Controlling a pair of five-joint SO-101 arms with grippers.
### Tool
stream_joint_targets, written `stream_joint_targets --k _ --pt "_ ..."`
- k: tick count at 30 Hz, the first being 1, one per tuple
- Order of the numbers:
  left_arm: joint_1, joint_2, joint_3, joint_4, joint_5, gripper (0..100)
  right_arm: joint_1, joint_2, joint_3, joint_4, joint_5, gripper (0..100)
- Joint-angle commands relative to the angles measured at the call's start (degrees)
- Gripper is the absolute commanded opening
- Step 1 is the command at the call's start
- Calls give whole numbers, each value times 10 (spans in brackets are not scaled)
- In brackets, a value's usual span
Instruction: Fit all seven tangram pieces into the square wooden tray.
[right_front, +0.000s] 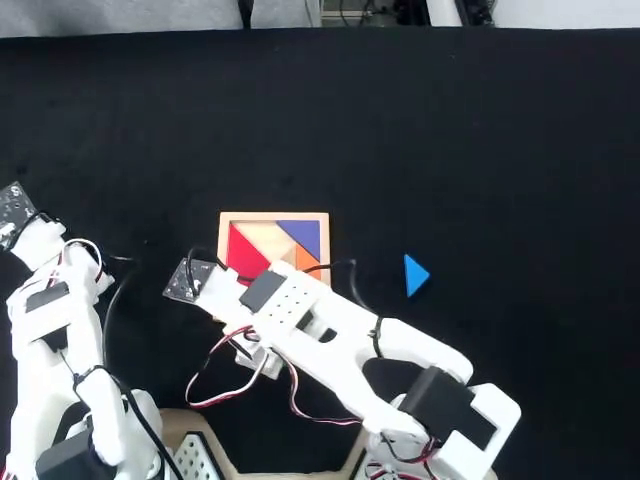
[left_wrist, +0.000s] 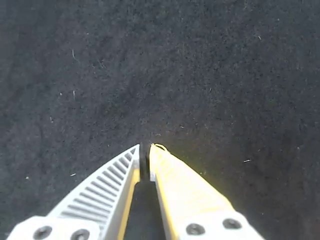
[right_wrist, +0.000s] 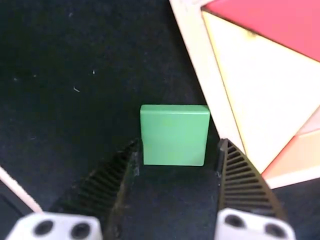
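High view is showing the square wooden tray (right_front: 273, 216) lying on the black cloth-covered table (right_front: 480, 140), holding a red triangle piece (right_front: 245, 250), a pale wooden triangle piece (right_front: 272, 240), a violet-blue piece (right_front: 302, 236) and an orange piece (right_front: 308, 262). A small blue triangle piece (right_front: 415, 274) is lying flat on the cloth, apart from the tray, off its right side. The right arm (right_front: 330, 340) is stretching across to the tray's near left corner, while the left arm (right_front: 50, 330) is standing at the table's left edge, well apart from the tray.

In the right wrist view, the right gripper (right_wrist: 178, 147) is hanging with its jaws spread, flanking a green square piece (right_wrist: 174, 135) that is lying flat on the cloth just beside the tray's outer rim. Whether either tip is touching it, I cannot tell.

In the left wrist view, the left gripper (left_wrist: 145, 150) is hovering over bare cloth with its jaws pressed together, pinching nothing.
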Motion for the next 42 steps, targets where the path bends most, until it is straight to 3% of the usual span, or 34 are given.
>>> stream_joint_targets --k 1,7,14,28,42 --pt "-4 -17 -36 3 1 51 -7 0 -1 6 4 240" --pt "-5 -17 -36 3 1 51 -64 1 -1 25 5 240" --pt "-7 -17 -36 3 1 51 -4 1 -4 22 4 240" --pt "-9 -17 -36 3 14 51 -4 153 -122 81 6 244" --pt "-19 -17 -37 3 20 51 -28 126 -124 77 6 244"
